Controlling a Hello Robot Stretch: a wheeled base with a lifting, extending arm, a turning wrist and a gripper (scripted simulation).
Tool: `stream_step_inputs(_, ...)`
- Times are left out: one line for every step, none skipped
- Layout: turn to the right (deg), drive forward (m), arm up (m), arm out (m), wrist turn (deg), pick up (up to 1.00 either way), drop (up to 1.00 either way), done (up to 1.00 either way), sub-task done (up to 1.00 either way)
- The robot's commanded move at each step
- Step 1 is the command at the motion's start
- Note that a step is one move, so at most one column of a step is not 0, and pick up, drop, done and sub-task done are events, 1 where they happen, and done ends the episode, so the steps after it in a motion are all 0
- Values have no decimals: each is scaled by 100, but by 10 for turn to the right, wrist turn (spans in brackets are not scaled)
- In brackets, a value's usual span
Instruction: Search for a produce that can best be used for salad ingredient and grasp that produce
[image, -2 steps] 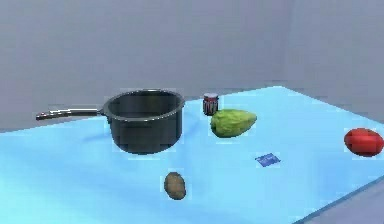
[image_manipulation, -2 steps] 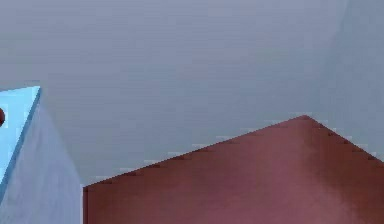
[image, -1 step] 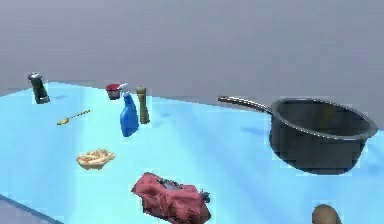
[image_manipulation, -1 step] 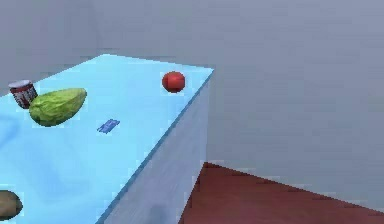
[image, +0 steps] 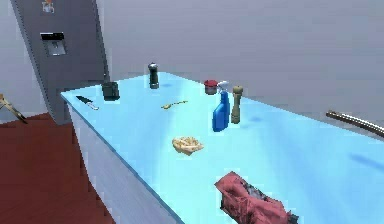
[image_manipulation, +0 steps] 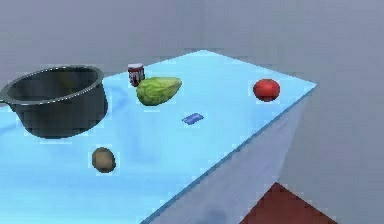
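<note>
Salad pick: green lumpy lettuce lying on the pale blue counter in the arm side view, just right of the dark pot.
Also in play: red tomato sits near the counter's far right corner, well apart from the lettuce.
Btwn them: small blue flat thing on the top, closer to the camera.
Behind lettuce: small red-and-white can, just beside it.
Front of pot: brown potato-like lump, alone on the surface.
Gripper: can't tell its state.
Fwd view: the counter runs long, w/ grey fridge at its far left.
Far end: dark mug, knife, dark cylinder.
Mid: blue spray bottle upright, brown mill just beside it, red-lidded jar behind.
Near end: beige crumpled bit, then a red cloth by the edge.
</note>
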Motion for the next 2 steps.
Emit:
stream_step_inputs(0,0,50,0,0,0,0,0,0)
stream_step_inputs(0,0,38,0,0,0,0,0,0)
